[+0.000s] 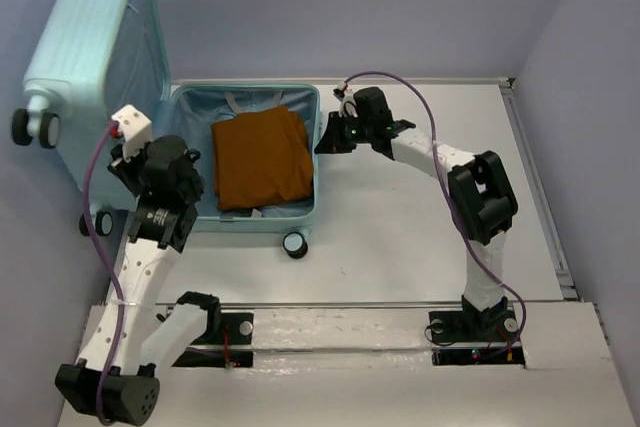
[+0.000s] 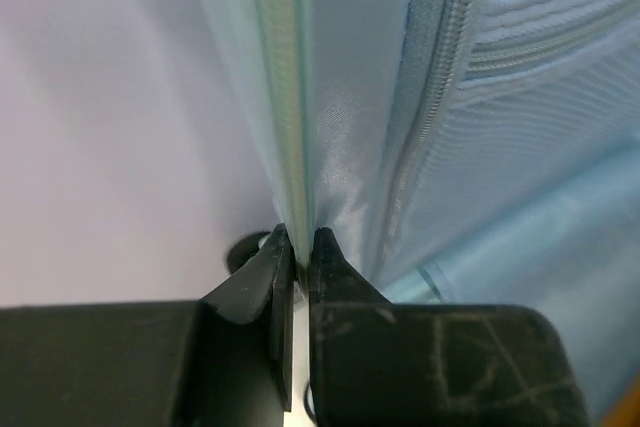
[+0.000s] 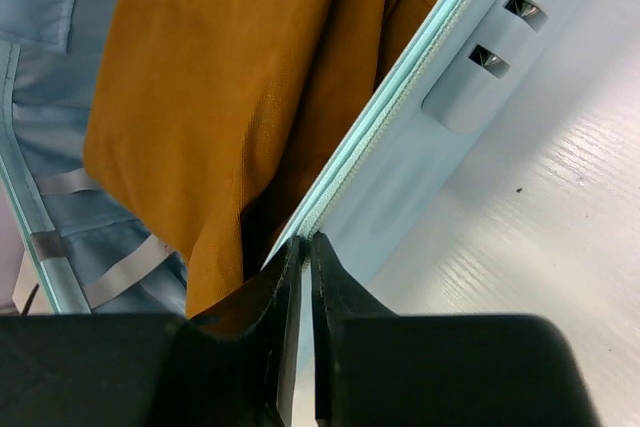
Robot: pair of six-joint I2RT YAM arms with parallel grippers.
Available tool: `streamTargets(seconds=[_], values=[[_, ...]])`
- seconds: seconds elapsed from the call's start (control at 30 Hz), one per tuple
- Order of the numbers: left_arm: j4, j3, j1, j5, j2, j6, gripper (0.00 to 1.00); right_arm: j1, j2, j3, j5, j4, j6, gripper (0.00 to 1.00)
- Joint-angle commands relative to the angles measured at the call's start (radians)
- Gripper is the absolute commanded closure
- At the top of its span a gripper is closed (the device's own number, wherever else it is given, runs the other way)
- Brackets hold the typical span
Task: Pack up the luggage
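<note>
Bright, even, diffuse light. Soft, faint shadows lie on the white table (image 1: pixel 400 237). In the left wrist view the close-up suitcase (image 2: pixel 350 127) fabric shows a pale sheen and soft focus.

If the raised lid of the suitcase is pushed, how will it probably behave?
The lid of the luggage looks like a stiff ribbed shell, so it would likely swing whole, not bend. Raised steeply, it may tip either way.

Cloth (image 1: pixel 262 159) inside the luggage (image 1: pixel 255 220), on table (image 1: pixel 420 237)
</note>
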Motion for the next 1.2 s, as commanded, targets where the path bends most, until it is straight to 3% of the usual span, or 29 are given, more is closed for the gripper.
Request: streamTargets(seconds=[0.0, 0.13, 0.23, 0.33, 0.37, 0.4, 0.53, 0.63, 0.7, 0.73, 0.83, 0.87, 1.0, 1.03, 1.1, 1.13, 1.17], values=[[0.094, -0.088, -0.271, -0.060, -0.043, 0.007, 0.94, 0.024, 0.004, -0.032, 0.052, 0.036, 0.001, 0.90], [0.088, -0.134, -0.606, -0.169, -0.044, 0.014, 0.94, 0.024, -0.008, -0.046, 0.074, 0.035, 0.000, 0.93], [0.012, -0.120, -0.871, -0.143, -0.047, -0.008, 0.94, 0.011, -0.016, -0.077, 0.093, 0.036, 0.006, 0.93], [-0.289, 0.047, -1.085, -0.031, -0.035, -0.249, 0.41, -0.025, -0.036, -0.122, 0.101, 0.041, 0.017, 0.93], [-0.323, 0.126, -1.129, 0.068, -0.027, -0.268, 0.17, -0.047, -0.060, -0.138, 0.112, 0.044, 0.021, 0.93], [-0.342, 0.159, -1.216, 0.116, -0.024, -0.279, 0.13, -0.058, -0.073, -0.152, 0.115, 0.048, 0.023, 0.93], [-0.354, 0.277, -1.367, 0.312, 0.011, -0.299, 0.11, -0.121, -0.146, -0.224, 0.130, 0.053, 0.023, 0.93], [-0.255, 0.312, -1.387, 0.444, 0.023, -0.247, 0.09, -0.179, -0.220, -0.291, 0.152, 0.053, 0.014, 0.93], [-0.198, 0.322, -1.375, 0.367, -0.003, -0.233, 0.03, -0.219, -0.261, -0.347, 0.164, 0.053, 0.003, 0.93], [-0.155, 0.326, -1.348, 0.324, -0.009, -0.223, 0.02, -0.229, -0.305, -0.363, 0.164, 0.053, 0.001, 0.93], [-0.149, 0.383, -0.982, 0.387, -0.014, -0.248, 0.11, -0.229, -0.375, -0.413, 0.150, 0.051, -0.022, 0.93], [-0.162, 0.415, -0.739, 0.514, 0.012, -0.265, 0.20, -0.229, -0.390, -0.423, 0.132, 0.051, -0.019, 0.93], [-0.256, 0.501, -0.287, 0.804, 0.161, -0.324, 0.34, -0.229, -0.465, -0.474, 0.106, 0.044, -0.023, 0.93], [-0.244, 0.497, -0.085, 0.864, 0.183, -0.361, 0.39, -0.229, -0.477, -0.482, 0.097, 0.041, -0.023, 0.93], [-0.232, 0.478, 0.078, 1.001, 0.235, -0.422, 0.51, -0.229, -0.502, -0.500, 0.092, 0.032, -0.031, 0.93], [-0.200, 0.466, 0.233, 1.057, 0.244, -0.453, 0.53, -0.218, -0.510, -0.505, 0.092, 0.028, -0.036, 0.93], [-0.183, 0.452, 0.286, 1.105, 0.250, -0.496, 0.53, -0.218, -0.516, -0.508, 0.095, 0.025, -0.040, 0.93]])
